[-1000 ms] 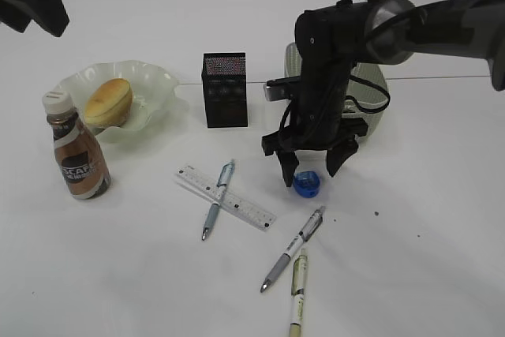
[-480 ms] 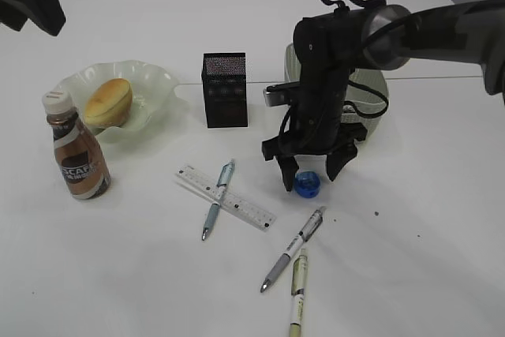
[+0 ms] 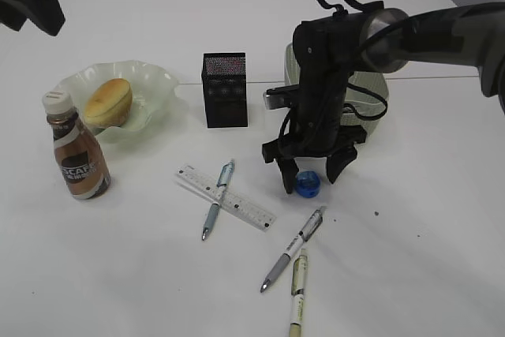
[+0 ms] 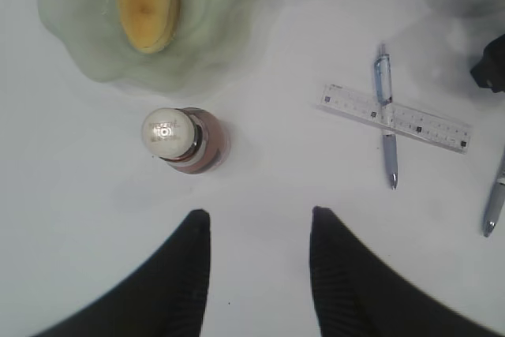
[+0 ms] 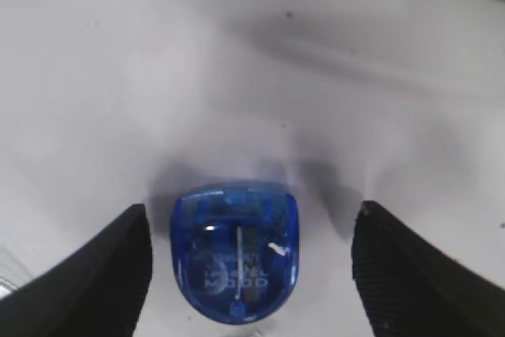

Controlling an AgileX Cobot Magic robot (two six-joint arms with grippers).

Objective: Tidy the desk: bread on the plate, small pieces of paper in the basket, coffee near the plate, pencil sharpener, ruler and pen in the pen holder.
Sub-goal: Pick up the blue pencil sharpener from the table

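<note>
A blue pencil sharpener (image 3: 307, 185) (image 5: 235, 262) lies on the white table. My right gripper (image 3: 310, 177) (image 5: 251, 219) stands open over it, one finger on each side, neither touching. The bread (image 3: 109, 100) lies on the pale green plate (image 3: 158, 83). A coffee bottle (image 3: 76, 155) (image 4: 177, 140) stands in front of the plate. A clear ruler (image 3: 237, 203) (image 4: 426, 120) lies under a blue pen (image 3: 215, 211). Two more pens (image 3: 293, 249) lie nearer the front edge. The black mesh pen holder (image 3: 225, 88) stands mid-table. My left gripper (image 4: 256, 219) hangs open and empty above the bottle. No small pieces of paper are in view.
The basket (image 3: 372, 84) sits behind my right arm, which hides most of it. The left arm's dark bulk fills the top left corner of the exterior view. A few dark specks dot the table right of the pens.
My right gripper has come down a little around the pencil sharpener. Everything else has stayed where it was.
</note>
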